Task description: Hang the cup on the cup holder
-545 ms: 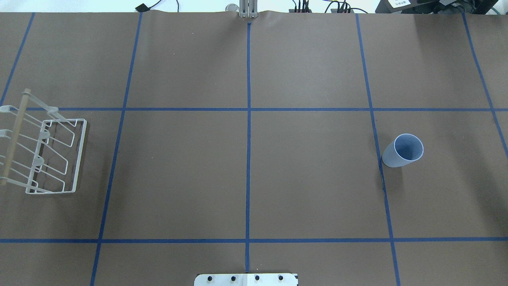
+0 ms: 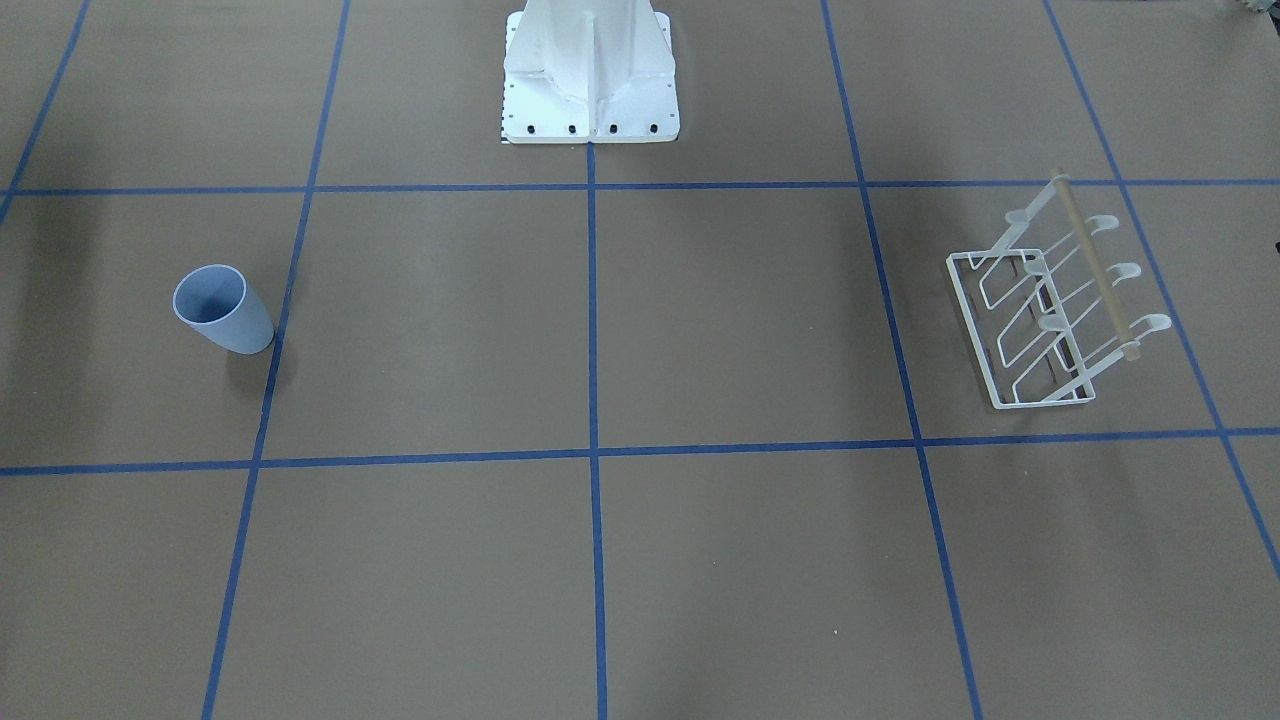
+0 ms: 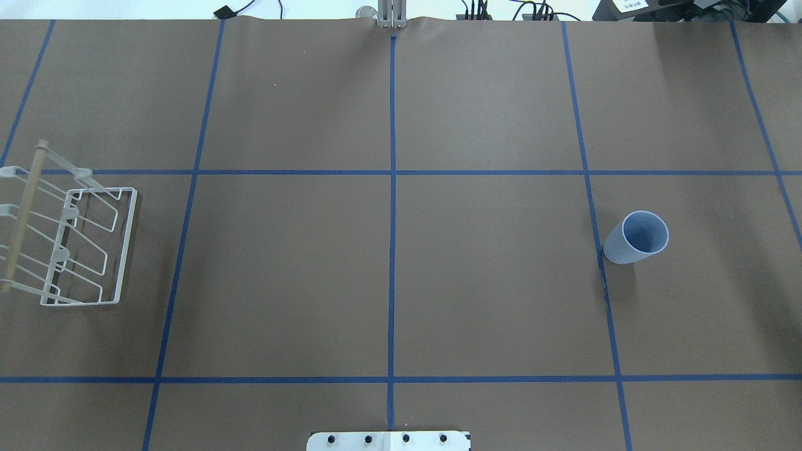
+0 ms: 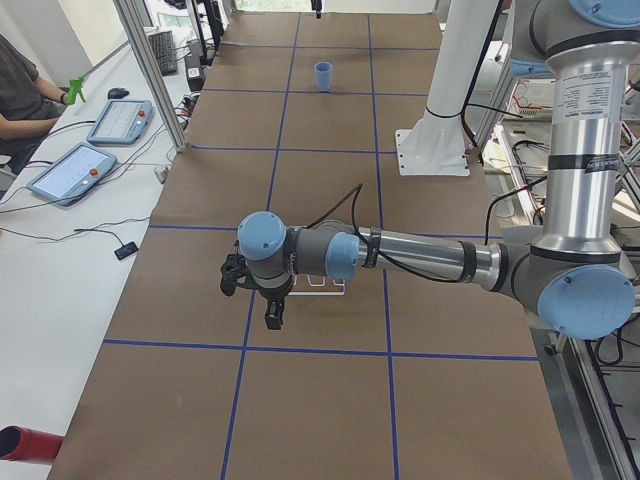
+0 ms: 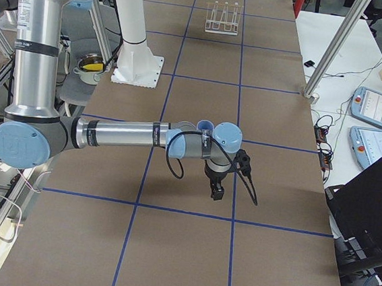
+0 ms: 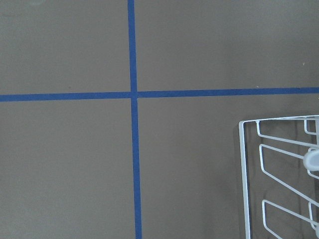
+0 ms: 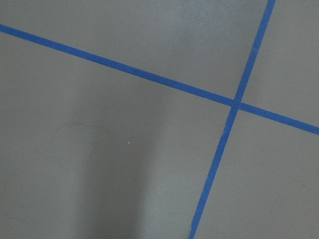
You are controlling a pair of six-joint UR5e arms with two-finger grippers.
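Observation:
The light blue cup (image 3: 634, 239) stands upright on the table's right side, and also shows in the front view (image 2: 222, 310) and far off in the left side view (image 4: 323, 76). The white wire cup holder (image 3: 127, 244) with its wooden rod (image 3: 24, 216) stands at the far left and also shows in the front view (image 2: 1040, 320). One corner of it shows in the left wrist view (image 6: 243, 174). My left gripper (image 4: 272, 316) hangs over the table beside the holder. My right gripper (image 5: 217, 190) hangs near the cup (image 5: 205, 125). I cannot tell whether either is open or shut.
Brown table cover with a blue tape grid. The white robot base (image 2: 590, 70) stands at the middle of the near edge. Operator tablets (image 4: 70, 170) and cables lie on a side bench, with a seated person (image 4: 20, 90) there.

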